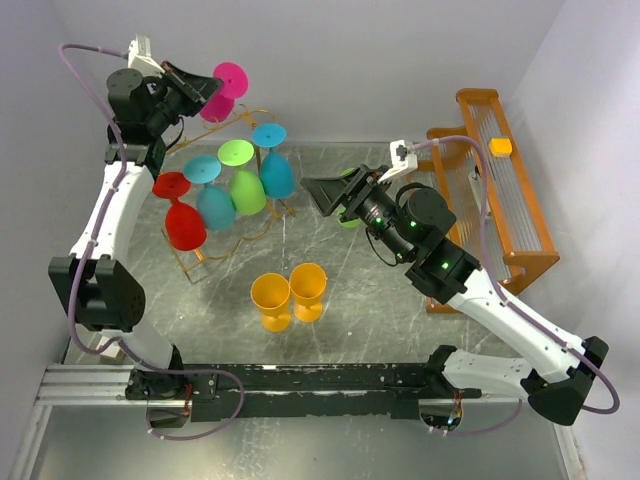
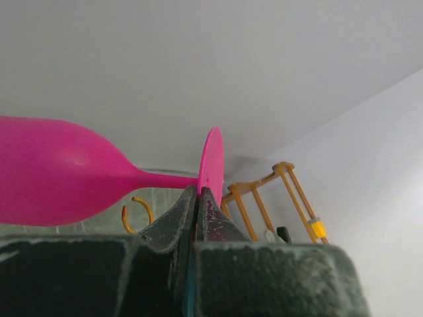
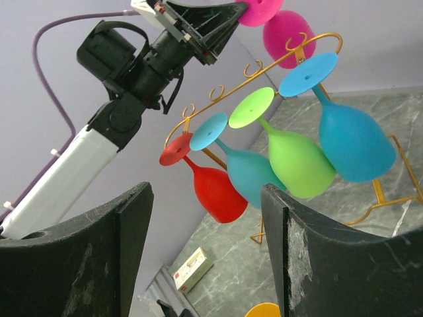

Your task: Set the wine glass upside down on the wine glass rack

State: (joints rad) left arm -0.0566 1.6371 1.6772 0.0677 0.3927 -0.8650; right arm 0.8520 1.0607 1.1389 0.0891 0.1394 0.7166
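Note:
A pink wine glass (image 1: 232, 78) hangs in the air at the back left, above the far end of the gold wire wine glass rack (image 1: 188, 262). My left gripper (image 1: 208, 86) is shut on the rim of its round base (image 2: 211, 162); the glass is upside down and the bowl (image 2: 53, 172) hangs below the base. Red (image 3: 221, 191), teal (image 3: 254, 175), green (image 3: 297, 162) and blue (image 3: 353, 142) glasses hang upside down from the rack's rails (image 3: 264, 79). My right gripper (image 1: 325, 192) hovers open right of the rack, nothing between its fingers (image 3: 205, 251).
Two yellow-orange glasses (image 1: 290, 296) stand mouth-up on the table in front of the rack. A bulky orange wooden slatted rack (image 1: 500, 190) fills the right side. A green object (image 1: 348, 218) is mostly hidden behind the right gripper. A small box (image 3: 192, 271) lies on the table at its front left corner.

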